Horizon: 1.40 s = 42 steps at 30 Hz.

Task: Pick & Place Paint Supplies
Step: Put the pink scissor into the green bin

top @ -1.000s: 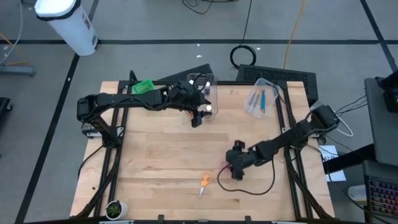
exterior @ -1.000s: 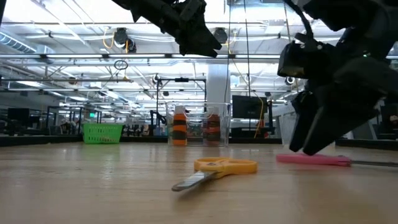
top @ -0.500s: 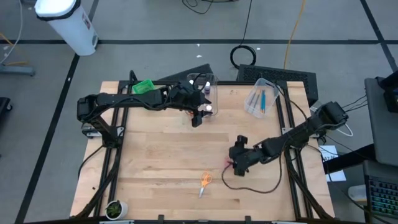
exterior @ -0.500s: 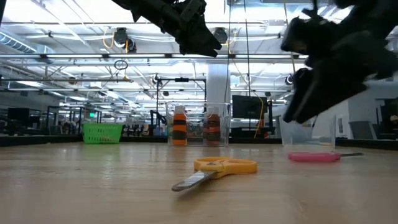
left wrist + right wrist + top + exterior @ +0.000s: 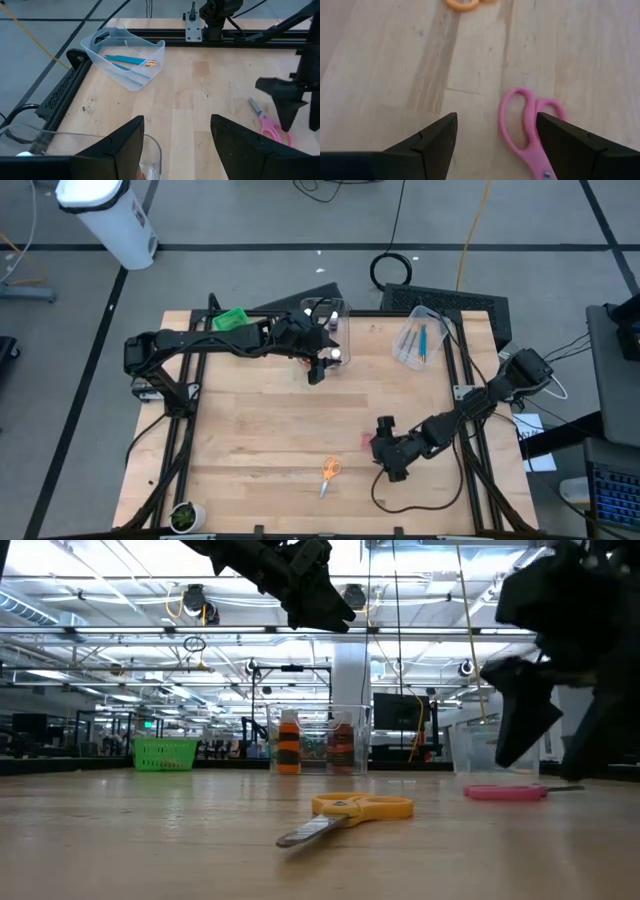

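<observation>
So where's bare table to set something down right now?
The left side of the table is bare, from the green bin down to the front edge, left of the orange scissors. The middle strip between the bottle tub and the pink scissors is free too. It is crowded front right, around the right gripper.
</observation>
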Motion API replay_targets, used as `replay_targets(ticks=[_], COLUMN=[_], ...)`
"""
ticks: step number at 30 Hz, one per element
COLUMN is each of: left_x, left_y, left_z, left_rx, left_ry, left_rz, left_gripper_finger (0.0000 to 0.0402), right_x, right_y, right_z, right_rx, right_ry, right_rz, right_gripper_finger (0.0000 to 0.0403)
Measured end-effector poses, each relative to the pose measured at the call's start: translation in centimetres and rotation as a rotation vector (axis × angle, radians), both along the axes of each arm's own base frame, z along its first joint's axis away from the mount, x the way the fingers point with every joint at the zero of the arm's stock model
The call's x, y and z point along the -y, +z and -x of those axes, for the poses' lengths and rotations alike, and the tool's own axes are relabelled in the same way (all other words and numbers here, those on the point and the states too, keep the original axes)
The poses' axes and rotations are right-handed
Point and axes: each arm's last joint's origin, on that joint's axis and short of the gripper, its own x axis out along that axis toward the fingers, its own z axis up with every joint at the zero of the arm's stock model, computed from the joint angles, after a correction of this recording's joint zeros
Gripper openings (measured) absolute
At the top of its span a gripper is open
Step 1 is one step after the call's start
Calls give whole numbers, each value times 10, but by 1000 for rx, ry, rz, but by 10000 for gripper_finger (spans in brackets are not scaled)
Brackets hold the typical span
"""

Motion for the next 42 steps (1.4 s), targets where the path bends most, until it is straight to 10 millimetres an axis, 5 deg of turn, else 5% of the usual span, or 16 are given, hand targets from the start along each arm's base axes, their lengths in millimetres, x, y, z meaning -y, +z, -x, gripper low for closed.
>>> replay_targets(ticks=[10, 23, 30, 34, 42], left_x=[0, 0, 1, 1, 7], left_y=[0, 0, 0, 0, 1], left_z=[0, 0, 0, 0, -2], left_rx=[1, 3, 5, 3, 15], left_ry=[0, 12, 5, -7, -14], left_rz=[0, 23, 33, 9, 53], left_gripper_finger=[237, 237, 237, 237, 237], right_x=[1, 19, 23, 20, 18], right_y=[-38, -51, -10, 38, 97], right_z=[-2, 7, 9, 11, 20], right_rx=[-59, -123, 2, 270, 701], right_ry=[29, -96, -127, -98, -108], right_rz=[-72, -48, -127, -113, 33], right_gripper_finger=[235, 11, 4, 3, 1])
